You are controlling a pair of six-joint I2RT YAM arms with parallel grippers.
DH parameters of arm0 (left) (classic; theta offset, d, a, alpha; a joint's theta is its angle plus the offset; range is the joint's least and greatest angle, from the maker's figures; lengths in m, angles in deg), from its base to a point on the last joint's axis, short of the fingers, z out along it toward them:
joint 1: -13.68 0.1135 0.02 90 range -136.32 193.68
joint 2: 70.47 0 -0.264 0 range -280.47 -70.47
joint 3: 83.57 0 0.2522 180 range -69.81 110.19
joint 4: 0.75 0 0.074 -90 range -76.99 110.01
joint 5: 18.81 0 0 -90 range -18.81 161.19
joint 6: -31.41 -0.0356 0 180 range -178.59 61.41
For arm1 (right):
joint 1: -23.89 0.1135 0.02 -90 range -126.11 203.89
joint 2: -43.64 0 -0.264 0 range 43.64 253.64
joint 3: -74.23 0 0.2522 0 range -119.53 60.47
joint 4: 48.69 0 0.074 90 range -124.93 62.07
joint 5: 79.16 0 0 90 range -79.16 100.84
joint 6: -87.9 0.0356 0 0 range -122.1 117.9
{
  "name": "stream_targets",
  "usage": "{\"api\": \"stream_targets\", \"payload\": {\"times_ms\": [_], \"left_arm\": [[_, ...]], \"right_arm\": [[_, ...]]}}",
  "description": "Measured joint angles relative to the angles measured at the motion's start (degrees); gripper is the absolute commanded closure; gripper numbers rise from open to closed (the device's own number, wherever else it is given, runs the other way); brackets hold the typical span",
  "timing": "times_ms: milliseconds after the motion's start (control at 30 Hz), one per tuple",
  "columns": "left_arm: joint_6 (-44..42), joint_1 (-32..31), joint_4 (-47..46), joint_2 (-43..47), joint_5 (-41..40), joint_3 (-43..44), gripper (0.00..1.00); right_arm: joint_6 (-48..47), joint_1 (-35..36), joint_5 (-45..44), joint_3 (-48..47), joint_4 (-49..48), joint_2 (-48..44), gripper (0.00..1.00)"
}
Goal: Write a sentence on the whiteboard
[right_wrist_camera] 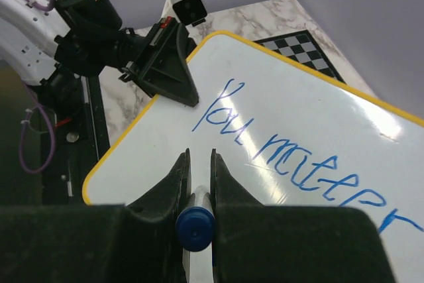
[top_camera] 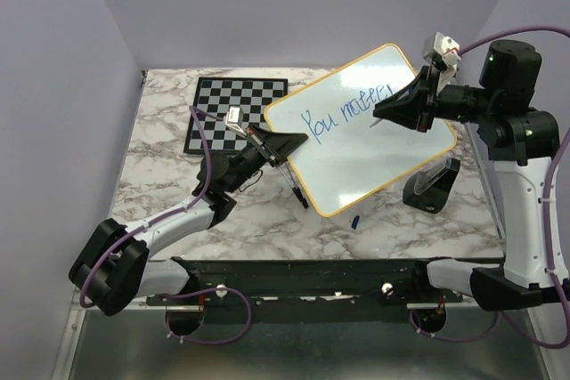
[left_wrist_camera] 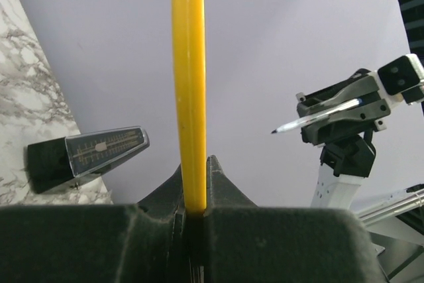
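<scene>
While left pincer clamps thin yellow-orange frame on left short edge of flat white rectangular whiteboard, board hangs tilted above marble tabletop, face toward right arm. Right pincer grips blue-capped marker, tip pointing left at board, just beside end of blue handwritten sentence, "You matter". Tip contact: cannot tell. Board long axis runs left-right, writing along it. Blank surface lies below that line, toward robot. Right arm nearer; likely down-left shift for second line.
</scene>
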Motion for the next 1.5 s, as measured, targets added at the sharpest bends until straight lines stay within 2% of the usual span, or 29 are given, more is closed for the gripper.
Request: {"api": "stream_targets", "payload": {"times_ms": [233, 700, 1067, 1500], "left_arm": [[-1.01, 0.0, 0.04, 0.09, -0.09, 2.62, 1.0], [-3.1, -0.35, 2.08, 1.49, -1.92, 2.62, 1.0], [-4.72, -2.86, 3.78, 4.04, -4.02, 2.62, 1.0], [-5.4, -3.52, 4.0, 5.33, -6.01, 2.58, 1.0]], "right_arm": [[-2.91, 1.88, 0.92, 1.25, 2.69, -0.46, 0.99], [-5.97, 7.5, 0.28, 2.69, 4.63, -2.27, 0.99], [-7.43, 10.49, -0.81, 2.71, 5.05, -2.16, 0.99], [-7.96, 11.52, -3.17, 2.71, 5.05, -2.16, 1.0]]}}
